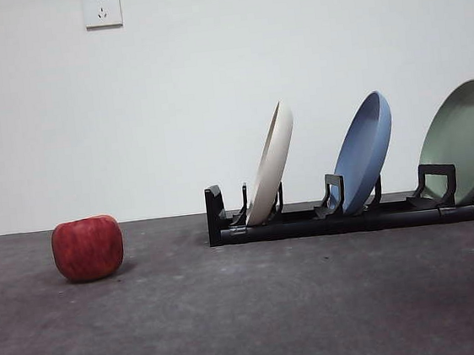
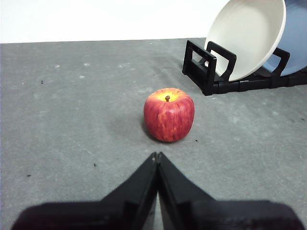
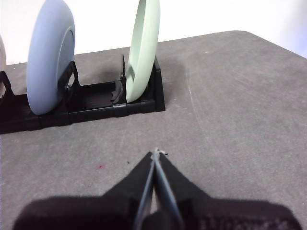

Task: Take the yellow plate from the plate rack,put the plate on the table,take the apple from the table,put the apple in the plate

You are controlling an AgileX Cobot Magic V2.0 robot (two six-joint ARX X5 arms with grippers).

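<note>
The yellow plate (image 1: 270, 164) stood on edge in the plate rack (image 1: 355, 216), leaning back, its hollow face toward the apple's side — pale cream, matte, raised rim. The blue plate (image 1: 365, 150) and sage-green plate (image 1: 464, 138) leaned beside it in their own slots. The apple (image 2: 169, 114) sat upright on the tabletop (image 1: 251, 312), stem up, well apart from the rack. My left end effector (image 2: 157, 155) hung near the apple, jaws together; my right end effector (image 3: 156, 153) — also closed — hung near the green plate.

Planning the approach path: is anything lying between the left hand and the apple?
No. In the left wrist view, only bare table lies between the shut left hand and the apple.
</note>
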